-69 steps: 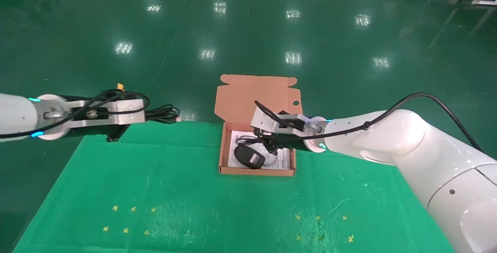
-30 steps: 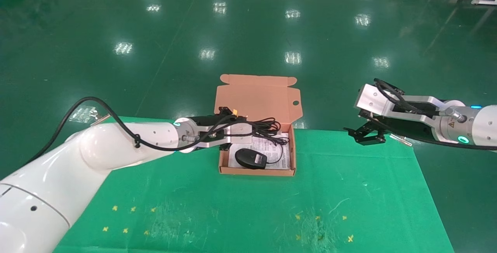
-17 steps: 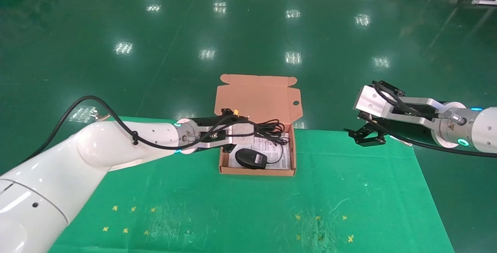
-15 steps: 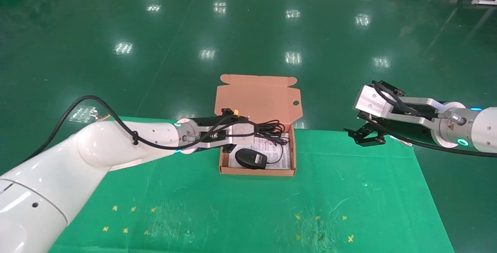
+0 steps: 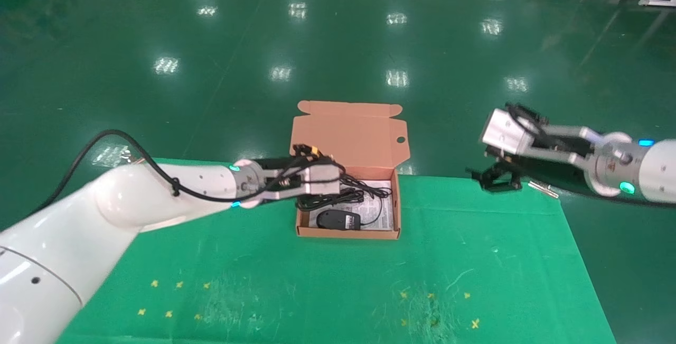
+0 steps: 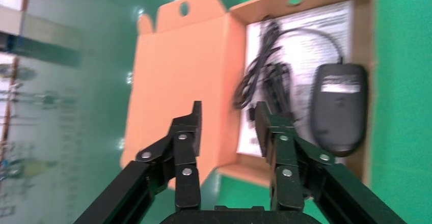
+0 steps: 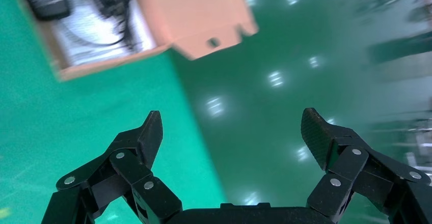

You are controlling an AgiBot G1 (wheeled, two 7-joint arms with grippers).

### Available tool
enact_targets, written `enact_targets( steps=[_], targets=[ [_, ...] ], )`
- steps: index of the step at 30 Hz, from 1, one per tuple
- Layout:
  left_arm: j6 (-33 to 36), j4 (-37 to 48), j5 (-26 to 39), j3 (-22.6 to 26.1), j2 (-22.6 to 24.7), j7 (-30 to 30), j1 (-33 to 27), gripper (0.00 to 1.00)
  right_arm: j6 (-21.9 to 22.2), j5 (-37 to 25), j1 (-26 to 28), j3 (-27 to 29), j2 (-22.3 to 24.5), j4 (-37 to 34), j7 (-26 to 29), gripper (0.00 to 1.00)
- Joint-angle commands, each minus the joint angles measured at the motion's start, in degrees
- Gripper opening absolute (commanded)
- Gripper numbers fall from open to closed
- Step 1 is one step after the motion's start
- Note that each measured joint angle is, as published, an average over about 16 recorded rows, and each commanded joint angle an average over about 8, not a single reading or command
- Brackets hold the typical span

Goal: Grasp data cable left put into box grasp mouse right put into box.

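The salmon-orange box (image 5: 346,233) stands open at the table's far middle, lid (image 5: 348,135) upright. The black mouse (image 5: 338,219) lies in it on the white leaflet (image 5: 381,212). The data cable (image 5: 364,191) lies loose in the box's rear half. My left gripper (image 5: 311,204) is open and empty over the box's left rear corner. In the left wrist view the gripper (image 6: 227,114) is just short of the cable (image 6: 265,76), with the mouse (image 6: 339,112) beside it. My right gripper (image 5: 496,180) is open and empty at the table's far right edge; it also shows in the right wrist view (image 7: 232,124).
The green table cloth (image 5: 317,280) has small yellow marks near its front. Its far edge runs just behind the box, with glossy green floor (image 5: 338,43) beyond. The right wrist view shows the box (image 7: 102,63) off to one side.
My right arm left the mouse in the box and drew back to the right. My left arm carried the cable from the left to the box and let it go; it now lies inside.
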Motion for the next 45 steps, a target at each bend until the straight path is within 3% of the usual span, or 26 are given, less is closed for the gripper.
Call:
enact_targets(
  steps=[1,7,12,45],
  targets=[
    [-1.17,-0.34,-0.11,-0.12,-0.21,-0.38,-0.99,1.00,0.45,-0.46,0.92,0.35,-0.15,-0.19,-0.44,1.00],
    [-5.17,0.38,-0.37,-0.87,-0.11,-0.38,-4.41,1.00,-0.64,-2.24,3.09,0.40,-0.89,-0.65,-1.63,1.00],
    [-4.32,-0.74,-2.40,-2.28,-1.56,-1.35,-4.28,1.00,-2.62,-0.68,2.28,1.87,-0.91,-0.61,-2.28,1.00],
    [25.91,-20.43,-29.23,-18.63,-22.65,-15.26,12.14,1.00,-25.58,31.42,-16.40,24.60,2.16,1.80,-9.70,1.00]
  ],
)
